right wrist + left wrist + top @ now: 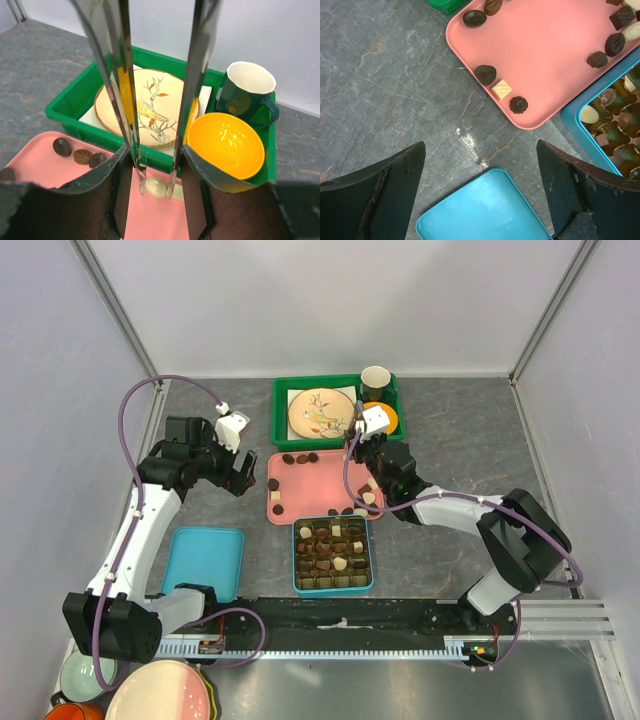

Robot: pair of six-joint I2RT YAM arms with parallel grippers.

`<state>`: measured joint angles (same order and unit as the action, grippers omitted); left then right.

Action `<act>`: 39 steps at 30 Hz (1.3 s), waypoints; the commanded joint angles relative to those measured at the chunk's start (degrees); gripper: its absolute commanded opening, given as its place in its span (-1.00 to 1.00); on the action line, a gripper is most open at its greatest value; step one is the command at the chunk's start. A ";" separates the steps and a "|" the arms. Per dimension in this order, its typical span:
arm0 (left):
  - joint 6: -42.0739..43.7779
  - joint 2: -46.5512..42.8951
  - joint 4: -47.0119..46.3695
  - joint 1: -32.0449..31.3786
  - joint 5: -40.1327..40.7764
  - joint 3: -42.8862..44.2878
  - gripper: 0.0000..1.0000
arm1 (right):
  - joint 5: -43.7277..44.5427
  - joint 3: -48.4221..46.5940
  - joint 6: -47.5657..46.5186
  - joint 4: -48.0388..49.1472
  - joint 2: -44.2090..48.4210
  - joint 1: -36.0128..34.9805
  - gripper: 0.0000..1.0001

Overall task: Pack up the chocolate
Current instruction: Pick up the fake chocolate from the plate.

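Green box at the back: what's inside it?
Inside the green box sit a cream plate with a bird picture, an orange bowl and a dark green mug. A white sheet peeks out under the plate. Whatever else lies beneath the plate and bowl is covered.

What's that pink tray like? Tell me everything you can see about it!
The pink tray is a smooth, plastic-looking rectangle with rounded corners and a low rim. It lies flat on the grey table between the green bin and the blue chocolate box. Loose chocolates sit scattered on it, mostly dark, plus a white square. The right claw hangs over it, thin tips either side of a cream piece.
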<state>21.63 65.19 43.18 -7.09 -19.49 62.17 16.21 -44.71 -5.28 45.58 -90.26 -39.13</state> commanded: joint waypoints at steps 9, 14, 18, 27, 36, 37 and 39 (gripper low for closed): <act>1.58 0.11 -0.99 0.41 0.85 0.14 0.99 | -7.06 -4.07 2.82 7.41 -6.86 2.40 -0.03; 1.75 0.12 -0.90 0.50 1.12 0.23 0.99 | -7.59 -3.81 2.47 7.42 -8.18 2.84 -0.03; 1.75 0.20 -0.90 0.59 1.12 0.32 0.99 | -7.68 -3.81 1.85 7.94 -9.06 3.10 -0.02; 2.28 0.20 -0.73 0.76 1.38 0.23 0.99 | -7.68 -3.37 -1.04 8.56 -9.41 3.10 -0.03; 2.19 0.20 -0.55 0.85 1.20 0.32 0.99 | -7.24 -3.02 -3.42 6.10 -9.49 3.19 -0.01; 2.10 0.20 -0.55 0.85 1.20 0.32 0.99 | -7.42 -2.84 -3.25 6.10 -9.67 3.19 -0.01; 2.36 0.12 -0.55 0.85 1.29 0.32 0.99 | -7.85 -2.58 -2.20 6.45 -10.20 3.19 -0.01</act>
<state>22.13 65.36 43.18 -6.50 -18.41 62.17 9.72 -46.46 -7.60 49.87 -99.55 -36.18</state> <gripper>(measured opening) 0.991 0.499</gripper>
